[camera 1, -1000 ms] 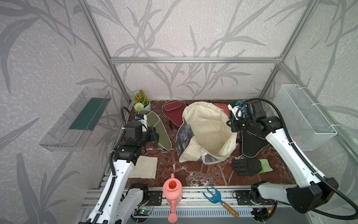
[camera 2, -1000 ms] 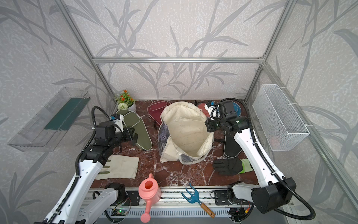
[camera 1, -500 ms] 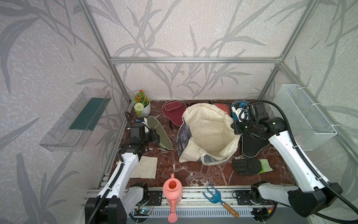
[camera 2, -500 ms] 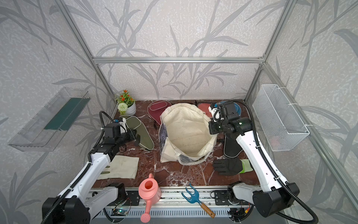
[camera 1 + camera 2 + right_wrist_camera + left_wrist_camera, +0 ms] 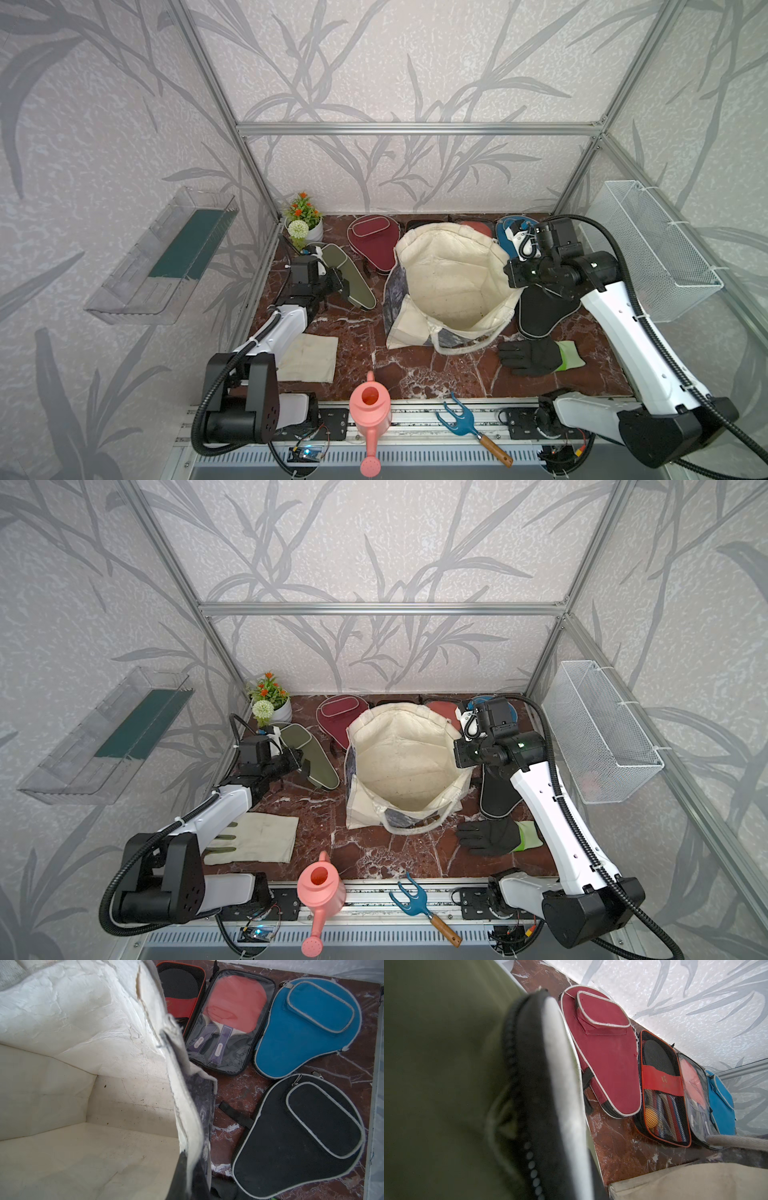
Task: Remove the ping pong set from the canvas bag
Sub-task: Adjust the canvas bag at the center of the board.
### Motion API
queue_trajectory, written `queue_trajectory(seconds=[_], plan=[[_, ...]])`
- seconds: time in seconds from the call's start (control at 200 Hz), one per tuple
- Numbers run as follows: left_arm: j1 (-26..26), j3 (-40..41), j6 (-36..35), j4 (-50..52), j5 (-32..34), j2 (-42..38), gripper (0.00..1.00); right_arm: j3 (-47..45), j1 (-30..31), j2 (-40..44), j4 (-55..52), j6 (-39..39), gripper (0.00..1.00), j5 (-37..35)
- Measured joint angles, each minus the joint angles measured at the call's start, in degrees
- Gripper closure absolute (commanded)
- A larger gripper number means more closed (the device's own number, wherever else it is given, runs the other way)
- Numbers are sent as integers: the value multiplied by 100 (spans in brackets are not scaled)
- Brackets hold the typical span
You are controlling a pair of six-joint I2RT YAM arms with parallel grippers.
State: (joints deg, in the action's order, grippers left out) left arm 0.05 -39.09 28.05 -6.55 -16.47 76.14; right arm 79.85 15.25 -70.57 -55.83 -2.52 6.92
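I count four paddle cases: olive case (image 5: pixel 353 282), maroon case (image 5: pixel 372 245), blue case (image 5: pixel 307 1028) and black case (image 5: pixel 291 1136), plus two flat ones, a mesh case (image 5: pixel 662 1088) and a clear case (image 5: pixel 228 1022). There is one bag (image 5: pixel 449 266), and two gloves, a cream glove (image 5: pixel 257 837) and a black glove (image 5: pixel 530 357). I also see one watering can (image 5: pixel 370 411), one rake (image 5: pixel 457 419), one plant (image 5: pixel 303 216), one wire basket (image 5: pixel 648 249) and one shelf (image 5: pixel 166 257).

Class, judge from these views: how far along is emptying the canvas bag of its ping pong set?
Done: the cream canvas bag looks empty; maroon padded case, blue padded case and black padded case lie outside. In hand: left fingers seem shut on the olive padded case; right fingers pinch the bag's rim. Left: letting go.
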Motion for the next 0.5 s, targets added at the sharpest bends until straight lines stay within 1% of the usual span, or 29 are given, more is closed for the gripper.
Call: queue_trajectory(seconds=[0.045, 0.085, 0.165, 0.25, 0.31, 0.4, 0.5], plan=[[0, 4, 15, -57, -9, 63, 100, 0, 0, 9, 2, -4, 83, 4], [0, 13, 31, -79, -9, 103, 100, 0, 0, 15, 0, 7, 81, 7], [0, 20, 92, -81, -9, 184, 90, 0, 0, 15, 0, 9, 76, 7], [2, 20, 173, -59, 35, 243, 77, 0, -7, 15, 2, 44, 67, 9], [0, 20, 201, 13, 103, 249, 70, 0, -7, 17, 0, 48, 64, 4], [2, 17, 249, 223, 267, 249, 65, 0, -17, 20, 0, 63, 58, 0], [2, -37, 229, 588, 468, 284, 58, 2, -33, 33, -2, 72, 45, -4]])
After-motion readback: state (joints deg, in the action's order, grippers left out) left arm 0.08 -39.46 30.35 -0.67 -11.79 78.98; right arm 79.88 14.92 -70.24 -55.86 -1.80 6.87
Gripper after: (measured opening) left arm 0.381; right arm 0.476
